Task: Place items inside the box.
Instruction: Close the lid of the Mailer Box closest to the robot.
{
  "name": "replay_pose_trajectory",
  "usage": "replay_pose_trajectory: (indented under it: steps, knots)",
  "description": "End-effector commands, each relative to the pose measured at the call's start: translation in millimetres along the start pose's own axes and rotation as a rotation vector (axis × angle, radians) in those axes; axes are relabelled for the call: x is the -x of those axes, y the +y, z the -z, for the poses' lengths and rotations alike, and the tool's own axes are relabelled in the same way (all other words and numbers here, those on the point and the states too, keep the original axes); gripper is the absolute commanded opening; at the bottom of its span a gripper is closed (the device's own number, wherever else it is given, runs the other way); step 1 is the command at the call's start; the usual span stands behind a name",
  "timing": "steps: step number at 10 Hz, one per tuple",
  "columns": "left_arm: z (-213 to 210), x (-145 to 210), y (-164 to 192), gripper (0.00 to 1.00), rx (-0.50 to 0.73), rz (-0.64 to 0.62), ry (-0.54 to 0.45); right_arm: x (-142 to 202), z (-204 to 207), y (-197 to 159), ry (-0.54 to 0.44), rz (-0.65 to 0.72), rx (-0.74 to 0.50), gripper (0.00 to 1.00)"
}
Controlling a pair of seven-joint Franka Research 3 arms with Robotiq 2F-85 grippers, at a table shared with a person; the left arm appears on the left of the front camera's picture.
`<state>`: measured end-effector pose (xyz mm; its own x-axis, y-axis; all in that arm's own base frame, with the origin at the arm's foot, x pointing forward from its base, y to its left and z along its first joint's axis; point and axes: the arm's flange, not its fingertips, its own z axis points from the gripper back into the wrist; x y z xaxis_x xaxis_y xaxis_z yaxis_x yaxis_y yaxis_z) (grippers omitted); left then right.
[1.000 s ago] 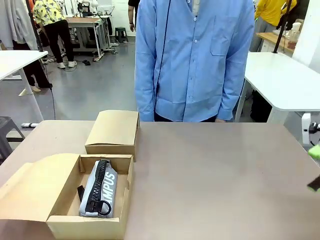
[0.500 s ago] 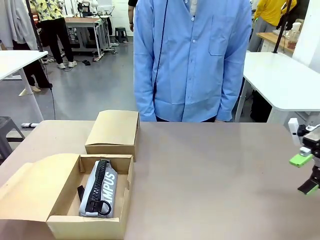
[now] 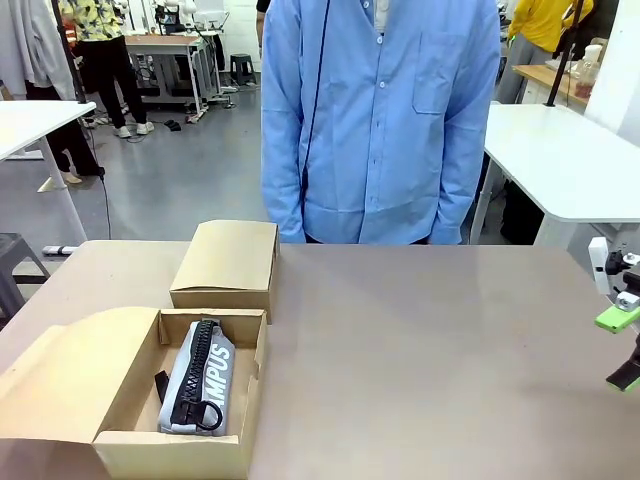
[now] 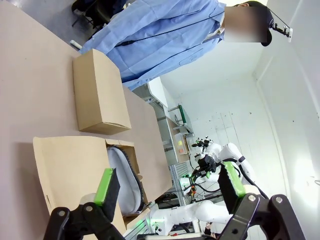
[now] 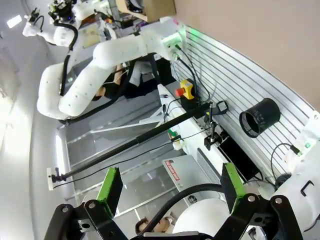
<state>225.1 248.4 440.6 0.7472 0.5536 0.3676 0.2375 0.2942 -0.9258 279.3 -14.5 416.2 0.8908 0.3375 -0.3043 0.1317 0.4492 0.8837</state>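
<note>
Right gripper (image 3: 625,348) at table's 3 o'clock edge, jaws spread, grasping nothing. Left gripper (image 4: 170,184) released, off to the left of long brown cardboard box (image 4: 75,165) holding grey zip pencil case (image 3: 197,376).

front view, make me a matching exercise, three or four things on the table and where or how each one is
Things:
1. pencil case
2. small box
3. big box
4. right hand

States:
a. closed, at the far side of the other box
b. at the table's right edge, open, holding nothing
c. lying inside the open box
d. lid flap folded out to the left

Pairs: 1-c, 2-a, 3-d, 4-b
</note>
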Motion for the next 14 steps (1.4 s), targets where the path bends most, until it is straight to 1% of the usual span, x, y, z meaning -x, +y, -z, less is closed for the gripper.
replay_pose_trajectory:
  steps: [1, 2, 3, 4, 5, 6, 7, 8, 9, 10, 11, 12, 13, 14]
  knots:
    - [0.5, -0.6, -2.1, 1.0, 0.02, 0.019, -0.017, 1.5, -1.6, -3.9, 0.005, -0.023, -0.002, 1.0]
    - [0.0, 0.0, 0.0, 1.0, 0.0, 0.0, 0.0, 1.5, -1.6, -3.9, 0.005, -0.023, -0.002, 1.0]
    - [10.0, 5.5, -20.5, 1.0, 0.196, 0.19, 0.143, 1.5, -1.6, -3.9, 0.005, -0.023, -0.002, 1.0]
    - [35.0, 13.6, -34.4, 1.0, 0.35, 0.425, 0.291, 1.5, -1.6, -3.9, 0.005, -0.023, -0.002, 1.0]
    - [63.7, 28.3, -47.4, 1.0, 0.424, 0.648, 0.412, 1.5, -1.6, -3.9, 0.005, -0.023, -0.002, 1.0]
    - [85.4, 48.3, -56.3, 1.0, 0.473, 0.842, 0.516, 1.5, -1.6, -3.9, 0.005, -0.023, -0.002, 1.0]
    - [104.1, 67.8, -59.8, 1.0, 0.508, 0.987, 0.622, 1.5, -1.6, -3.9, 0.005, -0.023, -0.002, 1.0]
    - [117.6, 86.8, -49.8, 1.0, 0.428, 1.274, 0.703, 1.5, -1.6, -3.9, 0.005, -0.023, -0.002, 1.0]
    - [121.3, 98.8, -36.1, 1.0, 0.438, 1.396, 0.701, 1.5, -1.6, -3.9, 0.005, -0.023, -0.002, 1.0]
    - [120.8, 105.0, -19.2, 1.0, 0.448, 1.548, 0.617, 1.5, -1.6, -3.9, 0.005, -0.023, -0.002, 1.0]
    - [121.0, 106.6, -6.8, 1.0, 0.447, 1.652, 0.544, 1.5, -1.6, -3.9, 0.005, -0.023, -0.002, 1.0]
    - [122.0, 96.4, -1.3, 1.0, 0.238, 1.804, 0.446, 1.5, -1.6, -3.9, 0.005, -0.023, -0.002, 1.0]
    - [119.4, 58.4, -45.7, 1.0, 0.351, 1.133, 0.769, 1.5, -1.6, -3.9, 0.005, -0.023, -0.002, 1.0]
    - [119.4, 58.4, -45.7, 1.0, 0.351, 1.133, 0.769, 1.5, -1.6, -3.9, 0.005, -0.023, -0.002, 1.0]
